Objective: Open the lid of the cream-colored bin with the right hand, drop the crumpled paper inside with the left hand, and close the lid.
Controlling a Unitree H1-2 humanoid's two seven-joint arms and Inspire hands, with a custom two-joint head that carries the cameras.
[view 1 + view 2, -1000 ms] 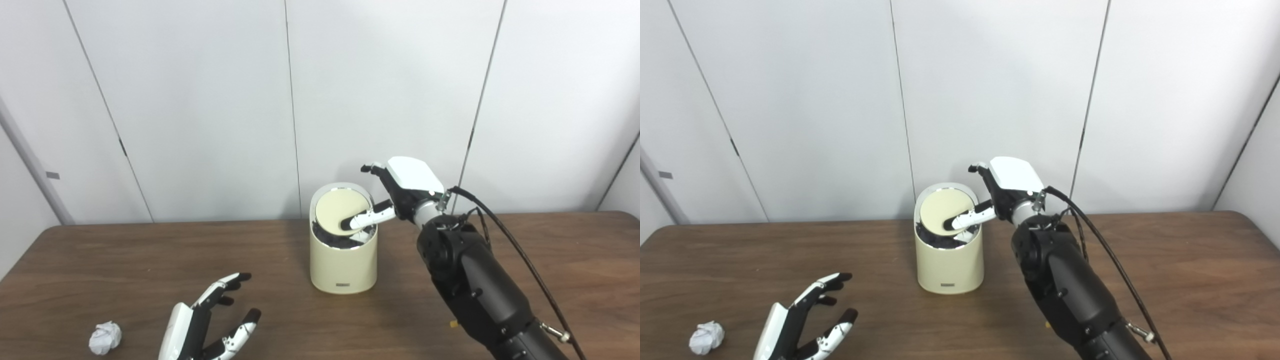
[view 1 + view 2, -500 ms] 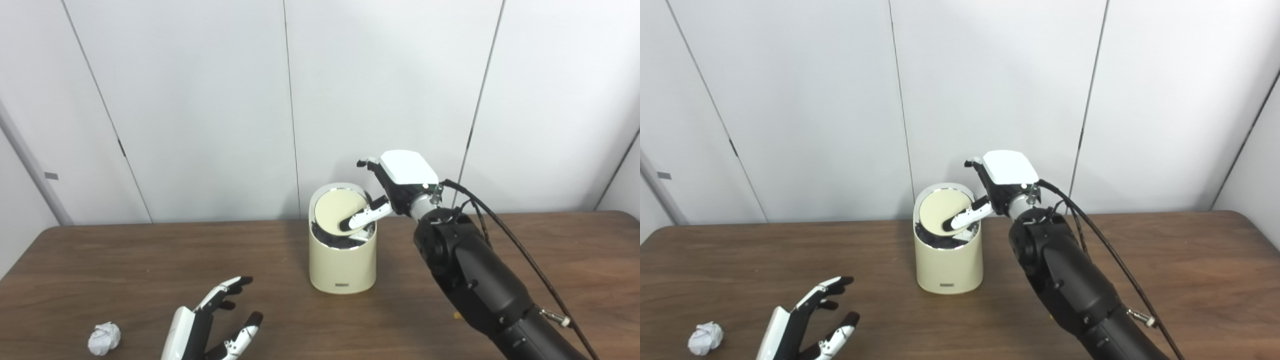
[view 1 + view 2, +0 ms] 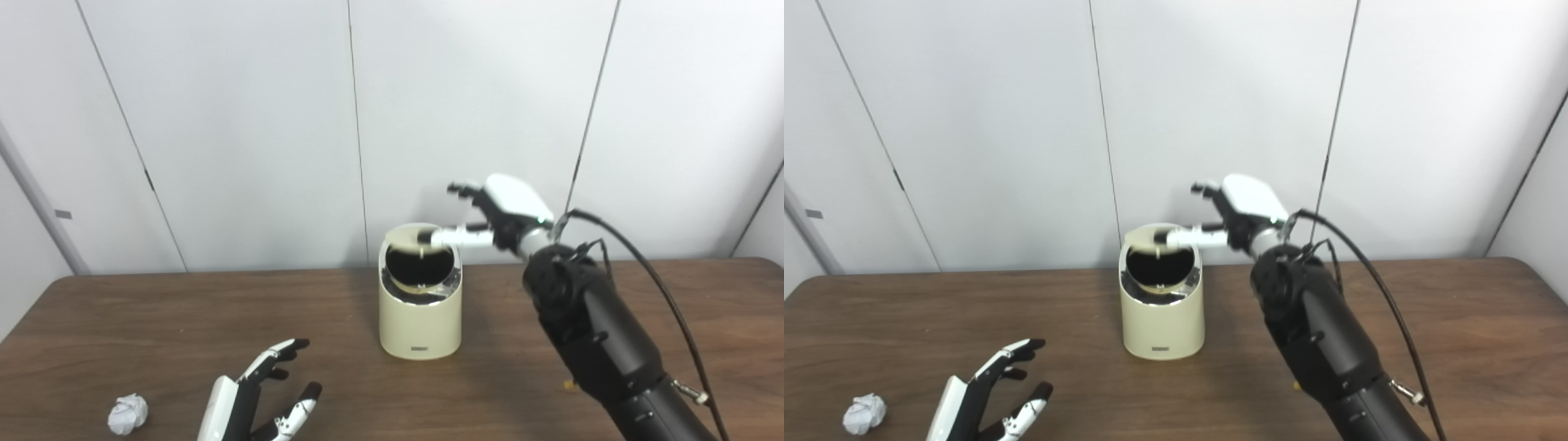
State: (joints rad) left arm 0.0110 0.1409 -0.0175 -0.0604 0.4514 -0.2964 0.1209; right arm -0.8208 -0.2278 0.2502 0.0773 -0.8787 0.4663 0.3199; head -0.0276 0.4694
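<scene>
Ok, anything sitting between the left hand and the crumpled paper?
No. In the left eye view only bare table separates the open left hand from the crumpled paper.

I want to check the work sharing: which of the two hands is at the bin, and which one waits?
The right hand is at the cream-colored bin, one finger reaching over its open top. The left hand waits low, open, beside the crumpled paper.

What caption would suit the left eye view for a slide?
Right hand at the open cream-colored bin; left hand open beside crumpled paper.
</scene>
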